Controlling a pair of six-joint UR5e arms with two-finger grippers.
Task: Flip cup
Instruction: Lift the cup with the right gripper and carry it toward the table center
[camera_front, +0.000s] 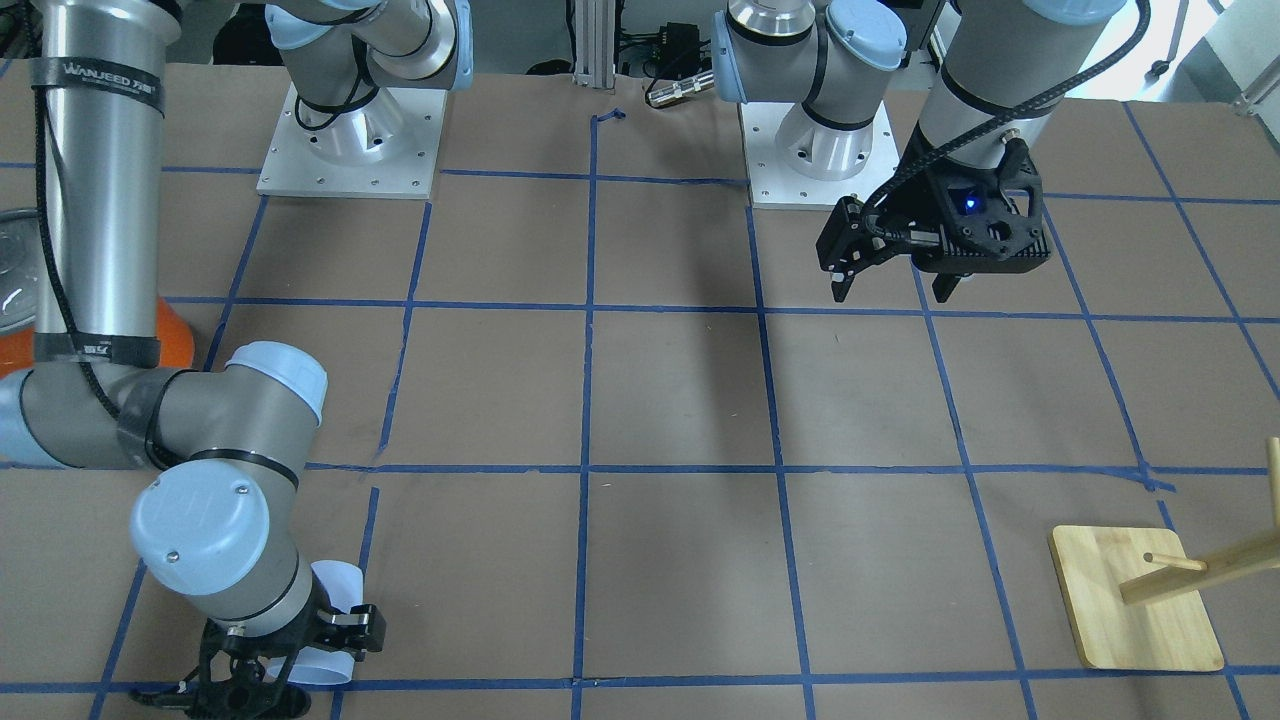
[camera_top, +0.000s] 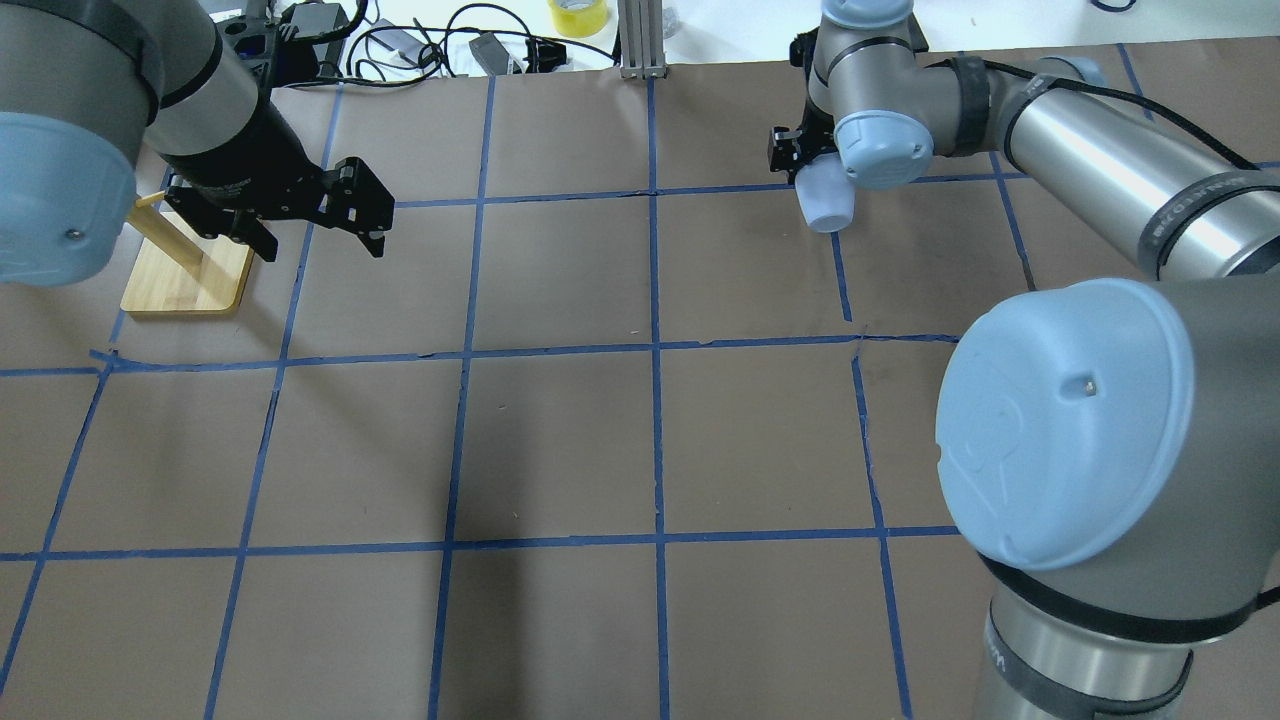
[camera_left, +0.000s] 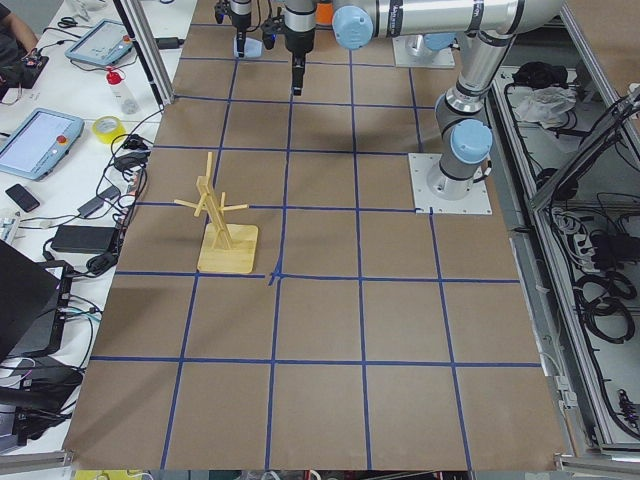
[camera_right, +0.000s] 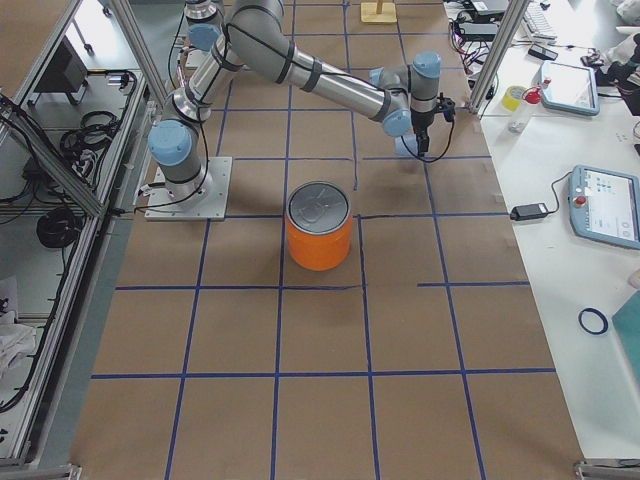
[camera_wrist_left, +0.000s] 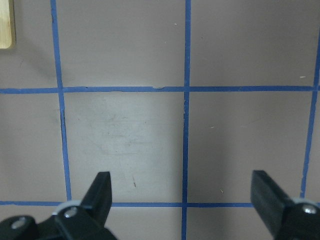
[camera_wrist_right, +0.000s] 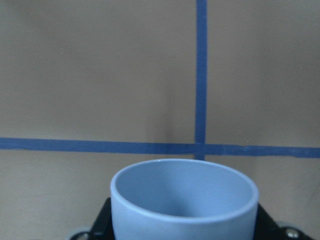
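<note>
The cup (camera_top: 828, 200) is a small pale blue-white tumbler at the table's far right. My right gripper (camera_top: 803, 168) is shut on it. The cup is tilted, with its closed base toward the robot and its open mouth away. In the front-facing view the cup (camera_front: 335, 588) shows under the right wrist, with the gripper (camera_front: 300, 655) around it. The right wrist view looks into the light blue interior of the cup (camera_wrist_right: 184, 200), with a finger on each side. My left gripper (camera_top: 320, 235) is open and empty above the table, also shown in the left wrist view (camera_wrist_left: 182, 195).
A large orange can (camera_right: 320, 230) with a silver lid stands on the right side, nearer the robot. A wooden peg rack (camera_top: 185, 275) stands at the far left, beyond my left gripper. Blue tape lines grid the brown table (camera_top: 560, 440).
</note>
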